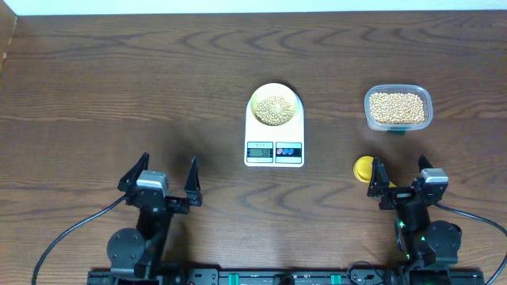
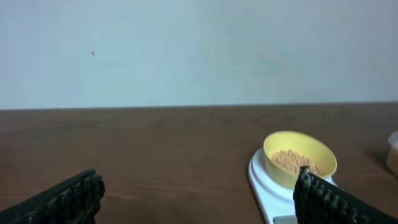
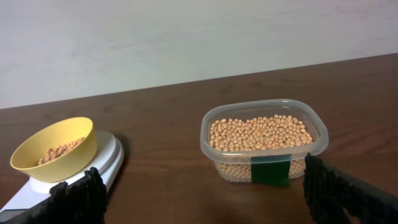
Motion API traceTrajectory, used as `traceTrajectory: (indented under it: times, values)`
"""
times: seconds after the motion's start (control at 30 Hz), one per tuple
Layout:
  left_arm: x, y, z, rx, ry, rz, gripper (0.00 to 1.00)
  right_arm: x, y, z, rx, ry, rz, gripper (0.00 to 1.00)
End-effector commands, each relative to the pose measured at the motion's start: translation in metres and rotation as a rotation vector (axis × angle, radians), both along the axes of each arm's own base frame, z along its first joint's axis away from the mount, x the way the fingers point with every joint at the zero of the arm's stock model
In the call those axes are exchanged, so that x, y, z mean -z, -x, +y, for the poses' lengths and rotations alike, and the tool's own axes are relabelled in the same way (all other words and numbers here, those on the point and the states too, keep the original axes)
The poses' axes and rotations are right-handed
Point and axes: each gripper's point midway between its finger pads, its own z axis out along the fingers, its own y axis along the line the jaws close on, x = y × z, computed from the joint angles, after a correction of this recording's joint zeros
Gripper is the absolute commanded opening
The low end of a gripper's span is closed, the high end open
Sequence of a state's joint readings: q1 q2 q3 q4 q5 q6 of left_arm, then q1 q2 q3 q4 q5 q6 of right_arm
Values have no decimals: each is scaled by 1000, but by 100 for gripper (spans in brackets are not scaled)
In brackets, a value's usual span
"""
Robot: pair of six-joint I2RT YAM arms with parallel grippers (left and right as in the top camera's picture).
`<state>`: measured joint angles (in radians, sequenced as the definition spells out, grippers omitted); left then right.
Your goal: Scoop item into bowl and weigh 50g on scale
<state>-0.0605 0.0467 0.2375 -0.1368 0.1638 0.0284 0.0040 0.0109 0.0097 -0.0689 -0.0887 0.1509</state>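
1. Closest to each wrist lens: black ribbed fingers at the two lower corners of the view, set far apart.
2. Left gripper: jaws spread wide, nothing between them, poised over bare brown table at the near left, well apart from every object.
3. Right gripper: likewise spread wide and pinching nothing, at the near right.
4. Bright-yellow scoop: lying on the table just beside the right gripper's left finger, partly hidden under it; impossible to tell whether touching.
5. Scale: white, at the middle of the table, between the two arms and farther out than both; grey display and two coloured buttons along its near edge; digits too small to read.
6. Bowl: pale yellow, upright on the round platform at the scale's far end.
7. Beans: a shallow heap in the bottom of the bowl.
8. Clear tub: right of the scale and apart from it, straight ahead of the right gripper; more of the same beans inside, filling most of it; green label on its near wall.
9. Pale wall beyond the table's far edge.
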Motion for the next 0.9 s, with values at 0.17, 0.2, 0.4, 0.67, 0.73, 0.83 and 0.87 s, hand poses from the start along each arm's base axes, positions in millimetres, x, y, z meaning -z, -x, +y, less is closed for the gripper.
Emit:
traceTrajectory:
  times: [0.17,0.2,0.4,0.67,0.73,0.83,0.87]
  values:
    - [-14,-5,4,-22,36,-148,100,1,0,1,-3,10,-2,99]
    - [-13,-5,4,-22,37,-162,99,1,0,1,-3,10,-1,99]
    - [14,-12,9,-53,35,-122,99,1,0,1,-3,10,-2,99]
    - [29,-17,23,-140,30,-110,100,1,0,1,-3,10,-1,99]
    - [30,-17,26,-155,-4,-108,99,1,0,1,-3,10,-1,99]
    - [51,-18,26,-152,-31,-25,99,1,0,1,-3,10,-1,99]
    - [60,-18,25,-148,-36,12,100,1,0,1,-3,10,-1,99]
